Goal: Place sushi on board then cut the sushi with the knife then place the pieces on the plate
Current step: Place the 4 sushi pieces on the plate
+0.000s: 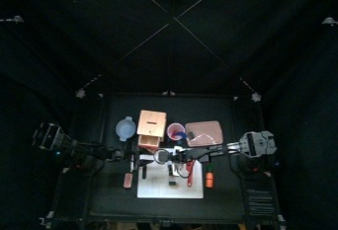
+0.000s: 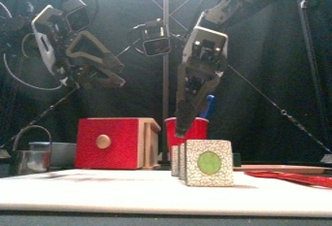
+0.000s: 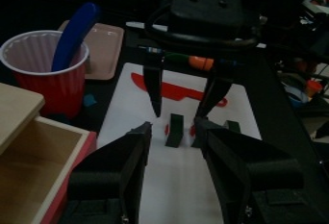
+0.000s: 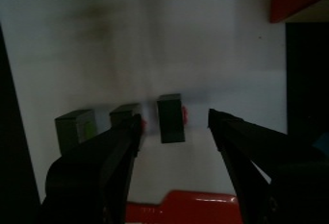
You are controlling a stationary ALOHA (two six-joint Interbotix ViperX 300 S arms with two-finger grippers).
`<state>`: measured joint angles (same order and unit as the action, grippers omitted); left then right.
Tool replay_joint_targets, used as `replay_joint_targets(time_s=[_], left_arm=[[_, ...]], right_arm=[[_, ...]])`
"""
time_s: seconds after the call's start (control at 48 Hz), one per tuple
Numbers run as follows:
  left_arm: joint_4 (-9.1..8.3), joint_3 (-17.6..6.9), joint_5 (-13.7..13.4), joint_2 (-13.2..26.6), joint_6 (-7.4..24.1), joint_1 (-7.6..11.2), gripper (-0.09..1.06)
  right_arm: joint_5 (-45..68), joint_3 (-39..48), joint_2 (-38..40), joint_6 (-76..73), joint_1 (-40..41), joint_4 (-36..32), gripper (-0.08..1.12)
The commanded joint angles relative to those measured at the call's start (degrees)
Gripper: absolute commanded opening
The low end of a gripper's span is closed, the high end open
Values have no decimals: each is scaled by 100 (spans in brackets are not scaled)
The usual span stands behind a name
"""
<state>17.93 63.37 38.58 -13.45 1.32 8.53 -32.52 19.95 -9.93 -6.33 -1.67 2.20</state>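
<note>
Three dark green sushi pieces (image 3: 176, 130) (image 4: 171, 117) stand in a row on the white cutting board (image 3: 180, 185); from the front they overlap (image 2: 205, 162). My right gripper (image 3: 187, 108) (image 4: 174, 129) hangs open just above them, its jaws astride the end piece without touching it. The red knife (image 3: 180, 88) (image 2: 292, 177) lies flat on the board beyond the pieces. My left gripper (image 3: 171, 143) (image 2: 84, 55) is open and holds nothing, raised over the board's left side. The blue knife (image 2: 208, 106) stands in the red cup (image 2: 188, 131). The pink plate (image 1: 205, 132) lies at the back right.
The wooden box with its red drawer front (image 2: 115, 143) stands left of the cup, behind the board. A blue-grey bowl (image 1: 126, 128) sits to the box's left.
</note>
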Motion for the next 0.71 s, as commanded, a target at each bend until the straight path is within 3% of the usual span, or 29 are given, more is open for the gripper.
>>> replay_joint_targets(time_s=[0.021, 0.396, 0.708], left_arm=[[53, -105, 44, -9, 0, -9, 79], [167, -18, 26, -9, 9, -9, 79], [176, -18, -44, -9, 0, 0, 79]], right_arm=[[97, -114, 18, 18, 62, -9, 89], [88, -97, -176, 0, 62, 0, 88], [158, -79, -325, -53, 26, 44, 66]])
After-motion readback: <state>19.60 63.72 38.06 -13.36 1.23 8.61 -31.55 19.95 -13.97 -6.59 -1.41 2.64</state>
